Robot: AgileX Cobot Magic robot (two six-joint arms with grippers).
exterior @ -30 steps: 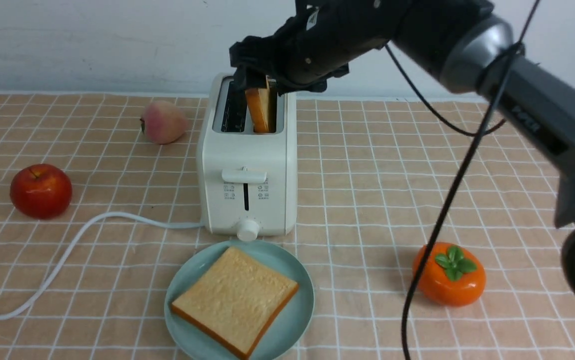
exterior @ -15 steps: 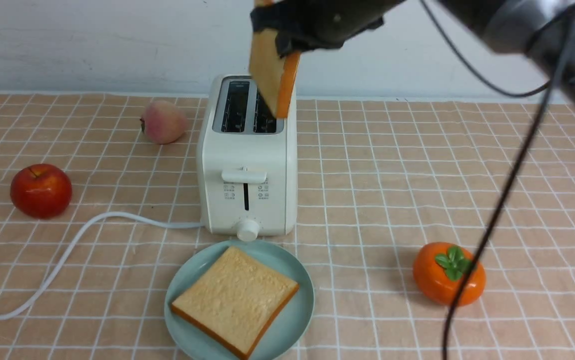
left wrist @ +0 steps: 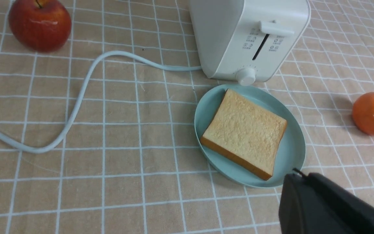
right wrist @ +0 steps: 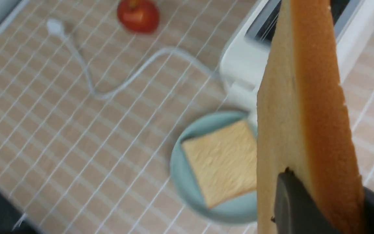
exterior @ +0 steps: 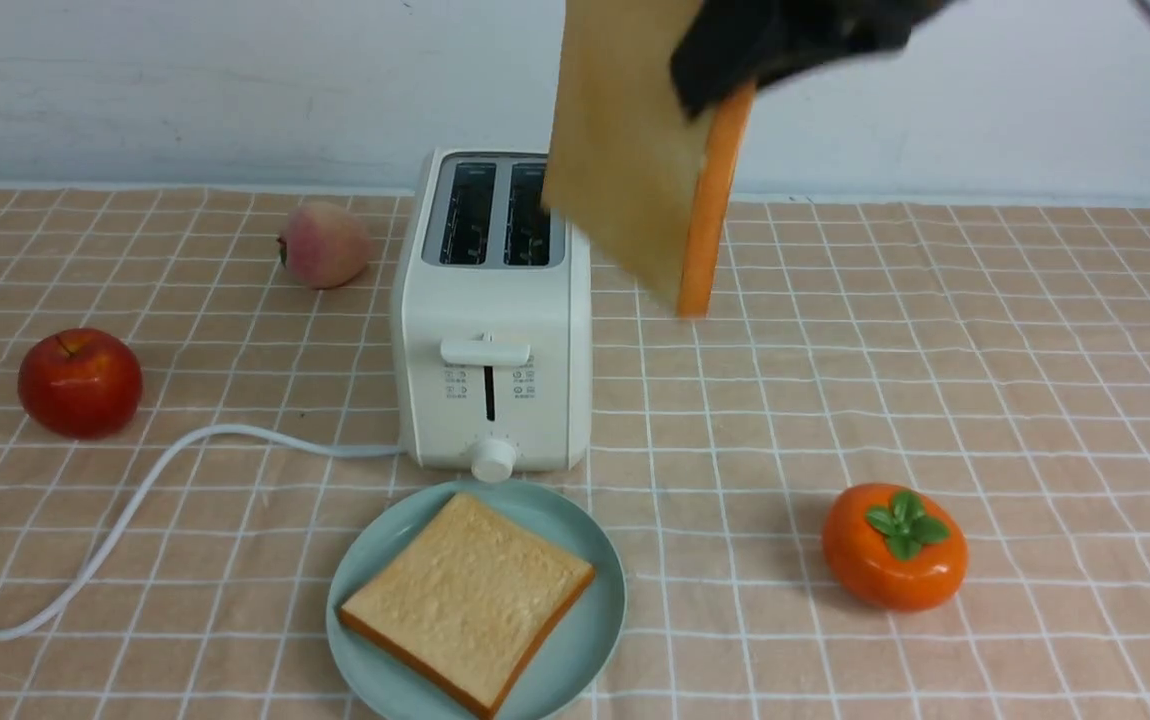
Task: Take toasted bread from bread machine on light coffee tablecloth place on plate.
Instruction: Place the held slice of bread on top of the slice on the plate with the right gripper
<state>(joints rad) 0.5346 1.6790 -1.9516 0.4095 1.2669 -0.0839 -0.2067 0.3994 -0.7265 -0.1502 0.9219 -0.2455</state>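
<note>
Right gripper [exterior: 710, 80] clamps toasted bread [exterior: 625, 170], face vertical, high near bread machine [exterior: 490, 330]; plate [exterior: 587, 640] lies lower, toward near counter edge; left gripper [left wrist: 304, 195]: shut

Right of the bread machine [exterior: 490, 330] the light coffee tablecloth [exterior: 935, 350] lies bare out to a persimmon [exterior: 893, 548]. Just in front of it, the plate [exterior: 602, 625] carries one slice of toasted bread [exterior: 465, 600]. Left of it lie the cord [exterior: 235, 430], apple [exterior: 80, 382] and peach [exterior: 323, 245].

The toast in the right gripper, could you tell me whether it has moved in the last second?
Yes: the held toast has risen out of the right-hand slot of the toaster and shifted rightward, hanging clear above its right edge.
</note>
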